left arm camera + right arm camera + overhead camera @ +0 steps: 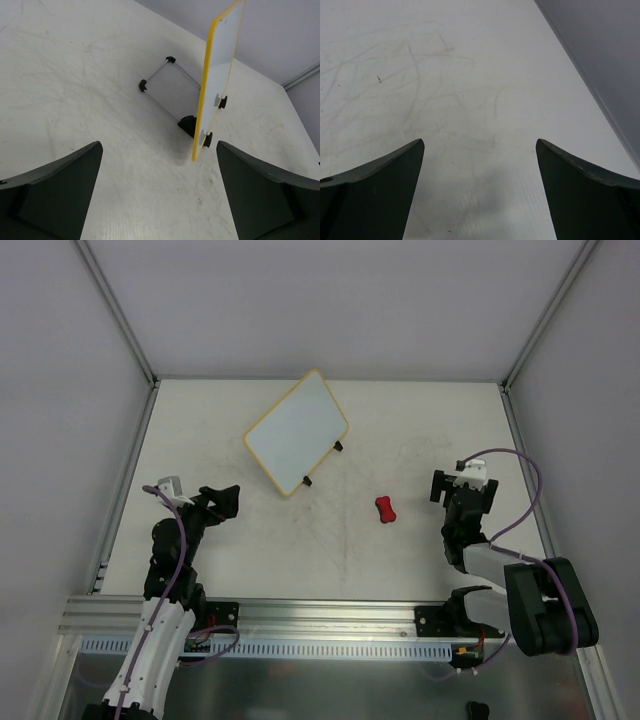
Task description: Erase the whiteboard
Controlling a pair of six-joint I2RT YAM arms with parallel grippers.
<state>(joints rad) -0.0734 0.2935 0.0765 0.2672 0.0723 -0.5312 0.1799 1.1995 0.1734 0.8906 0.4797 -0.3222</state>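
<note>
The whiteboard (297,430), white with a yellow frame and two black feet, stands tilted at the table's middle back. In the left wrist view it (220,75) stands edge-on ahead, its stand behind it. The small red bone-shaped eraser (385,509) lies on the table right of centre. My left gripper (226,502) is open and empty, left of the board's near corner; in its wrist view the board's edge shows between the fingers (60,185). My right gripper (463,488) is open and empty, right of the eraser, over bare table (480,150).
Grey walls with metal corner posts (120,315) enclose the white table. A metal rail (320,615) runs along the near edge by the arm bases. The tabletop bears faint dark scuff marks (420,80).
</note>
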